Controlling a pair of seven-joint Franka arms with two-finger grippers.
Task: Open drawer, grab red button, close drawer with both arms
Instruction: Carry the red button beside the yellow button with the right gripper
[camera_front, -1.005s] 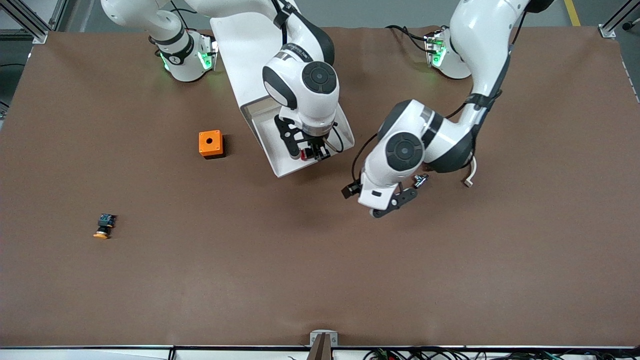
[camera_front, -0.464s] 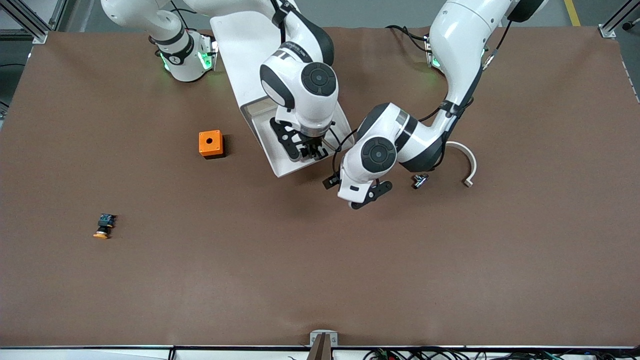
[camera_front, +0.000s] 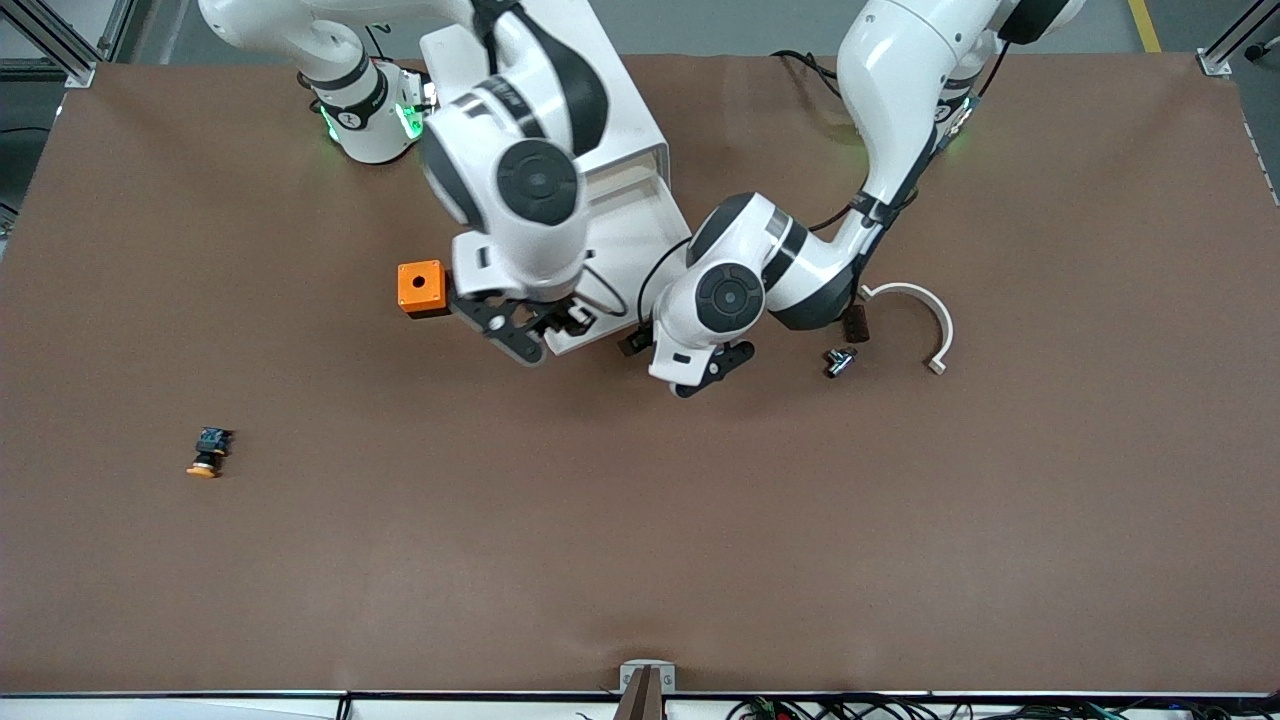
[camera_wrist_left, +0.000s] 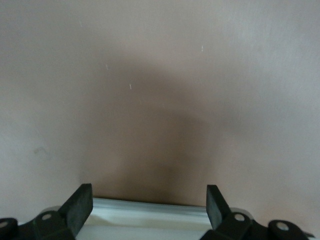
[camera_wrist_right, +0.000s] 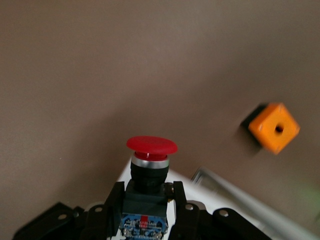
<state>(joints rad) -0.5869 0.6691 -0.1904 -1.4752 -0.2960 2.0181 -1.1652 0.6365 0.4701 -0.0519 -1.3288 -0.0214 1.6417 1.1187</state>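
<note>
Slipping is the main risk: the red-capped button (camera_wrist_right: 150, 170) sits pinched only by its dark body between the right gripper (camera_wrist_right: 145, 200) fingers, cap sticking out past the tips, up over the drawer (camera_front: 640, 235) front edge. Left gripper (camera_wrist_left: 150, 200), spread wide and empty, hangs at the drawer's front lip; a skewed push could jam it in the cabinet (camera_front: 590, 90). Orange cube (camera_front: 421, 287) sits beside.

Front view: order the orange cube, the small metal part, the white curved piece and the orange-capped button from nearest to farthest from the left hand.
From the left hand:
1. Metal part, beside it, toward the left arm's end.
2. Curved piece, further that way.
3. Cube, by the drawer.
4. Orange-capped button, toward the right arm's end.
</note>
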